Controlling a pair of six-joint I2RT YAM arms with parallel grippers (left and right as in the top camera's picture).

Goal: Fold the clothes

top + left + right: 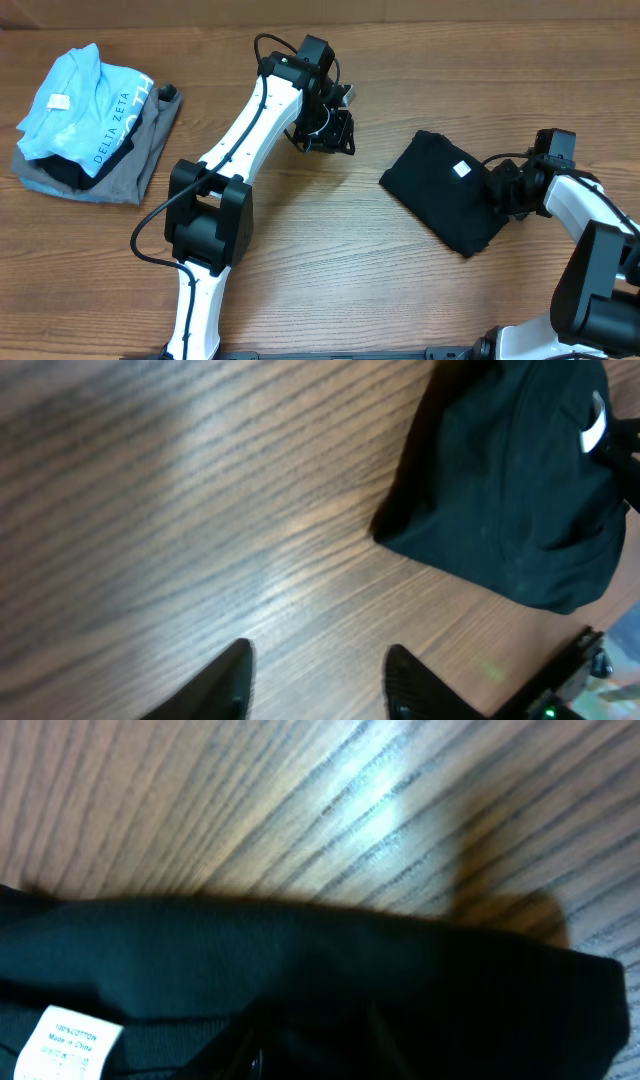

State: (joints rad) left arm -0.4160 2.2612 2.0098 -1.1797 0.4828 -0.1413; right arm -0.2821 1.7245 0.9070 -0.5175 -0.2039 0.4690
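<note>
The black T-shirt (440, 190) lies folded into a compact bundle on the wooden table (330, 250), right of centre, its small white tag (462, 169) facing up. My left gripper (332, 132) hovers over bare wood to the shirt's left. In the left wrist view it (318, 682) is open with nothing between its fingers, and the shirt (510, 490) lies ahead at the upper right. My right gripper (505, 190) is at the bundle's right edge. In the right wrist view its dark fingers (240, 1055) are set against the black cloth (300, 960) and barely show; a grip cannot be made out.
At the far left sits a pile of other clothes: a light blue shirt lettered "DELTA ZETA" (75, 100) on top of a grey folded garment (135, 165). The left arm's base and cable (205, 215) stand at the front left.
</note>
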